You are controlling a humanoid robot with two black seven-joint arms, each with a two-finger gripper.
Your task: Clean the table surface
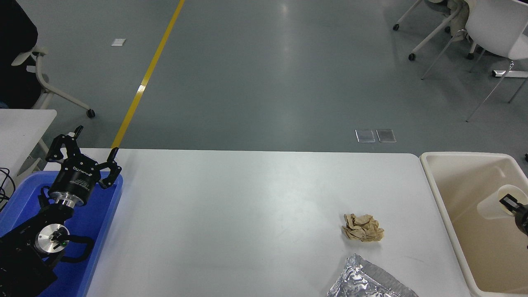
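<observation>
Though mostly cut off by the right edge, appears clamped on a white cup (pixel 494 205): right gripper (pixel 511 203), hanging over the open bin (pixel 474 173) just beside the right end of the table (pixel 247 206). Shows only one black finger against the cup's rim, so counts as a likely grasp, not a sure one. Probably dropping the cup into the bin.

Leaves two bits of litter on the table, both toward its right end and both to the left of the right gripper, across the bin's left wall. Nearest the bin's level: a crumpled brown paper ball (pixel 363 227), roundish, with no clear long axis. Closer to the robot: a foil wrapper (pixel 367 282), cut by the bottom edge, its long side running diagonally from upper left to lower right.

Calls for a short move leftward and down for either piece, well within the right arm's side.

Parked far off at the lower left over a blue tray (pixel 103 231): left gripper (pixel 94 142), fingers spread, holding nothing.
</observation>
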